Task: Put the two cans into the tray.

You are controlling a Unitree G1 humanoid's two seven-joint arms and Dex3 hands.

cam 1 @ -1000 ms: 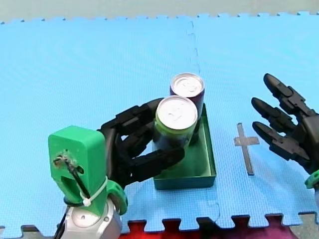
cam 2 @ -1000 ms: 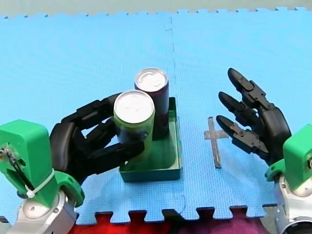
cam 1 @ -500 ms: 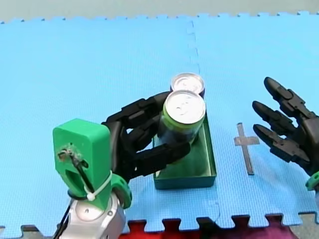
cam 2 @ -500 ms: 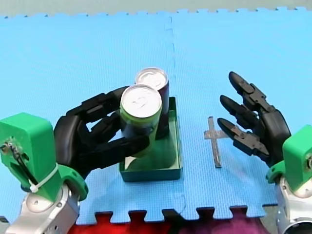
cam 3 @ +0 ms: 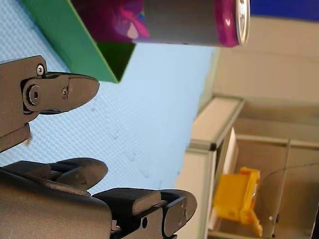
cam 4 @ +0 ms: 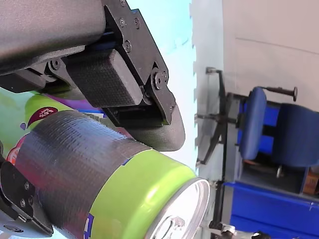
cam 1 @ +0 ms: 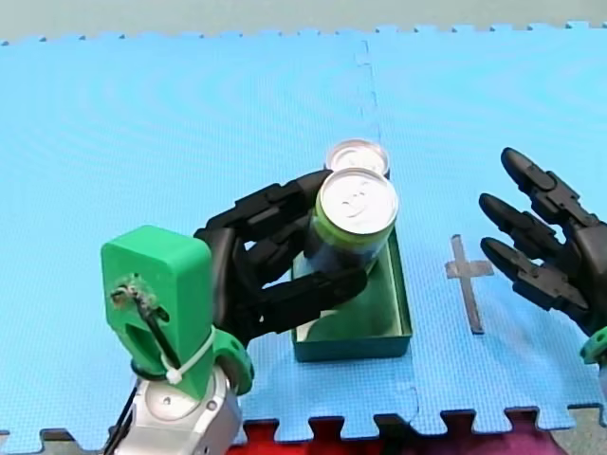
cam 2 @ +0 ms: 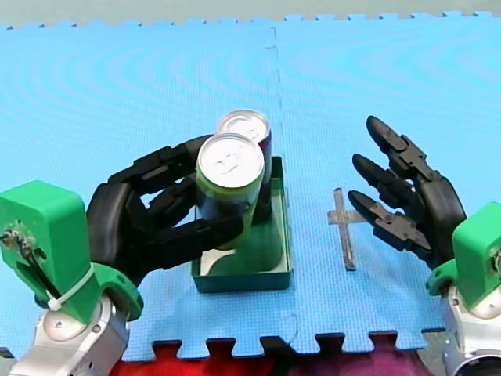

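One green can (cam 2: 228, 166) grasped sideways by the left hand (cam 2: 149, 225) over the tray (cam 2: 243, 280); right hand (cam 2: 407, 207) released, beside it

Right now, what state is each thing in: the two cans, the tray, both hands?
green can: upright, gripped by the left hand over the tray, not yet released.
purple can: upright at the tray's far end, no hand on it.
tray: flat on the mat, holding the purple can.
left hand: shut on the green can.
right hand: open, holding nothing, to the right of the tray.
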